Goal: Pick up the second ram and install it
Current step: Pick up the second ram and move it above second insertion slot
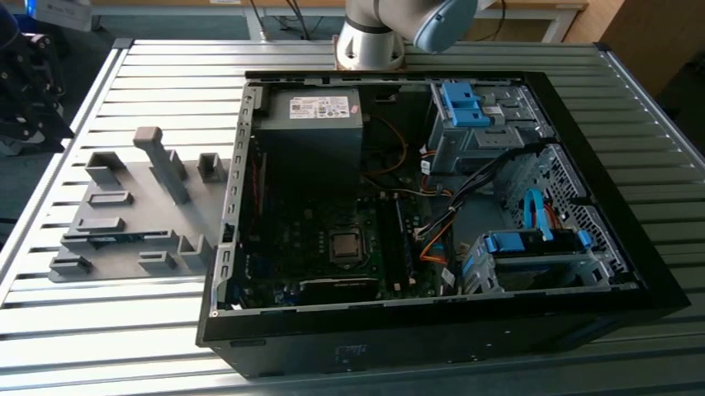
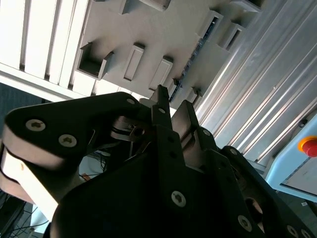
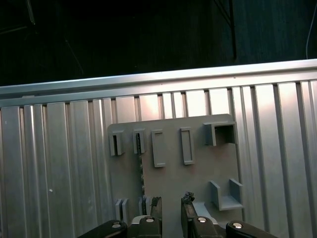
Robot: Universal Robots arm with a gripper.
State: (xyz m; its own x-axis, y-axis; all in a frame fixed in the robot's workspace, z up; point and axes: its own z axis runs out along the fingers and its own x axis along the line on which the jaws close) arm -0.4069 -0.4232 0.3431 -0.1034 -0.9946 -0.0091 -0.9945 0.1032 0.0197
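**Item: second ram** (image 3: 141, 171). A thin strip is seen standing on edge in the grey fixture plate (image 3: 198, 184). It is seated in a slotted block (image 3: 139, 143) at its far end. In the second wrist view the strip (image 2: 198, 52) is seen as a dark line with blue-green glints. In the exterior view it (image 1: 115, 239) is found low on the plate.

**Location.** The plate (image 1: 127, 219) is laid on the slatted desk (image 1: 165, 82), near the desk's edge on the exterior view's left. It lies between that edge and the open computer case (image 1: 441, 334).

**Tool** (image 3: 172, 204). The two fingers are parted, with a clear gap between them, and nothing is held. The tool is hung above the plate, apart from it.

**Governing relation.** The ram's long axis is run from the slotted block towards the tool. It is set across the line joining the two fingertips, so the strip's flat faces are judged to be turned towards the finger pads. The strip is not lined up with the gap. Its near end is placed just beside the outer flank of one fingertip (image 3: 157, 204). The ram is therefore judged to lie sideways of the gap, on that fingertip's side, and below the tool.

**Status.** The ram is not yet grasped.
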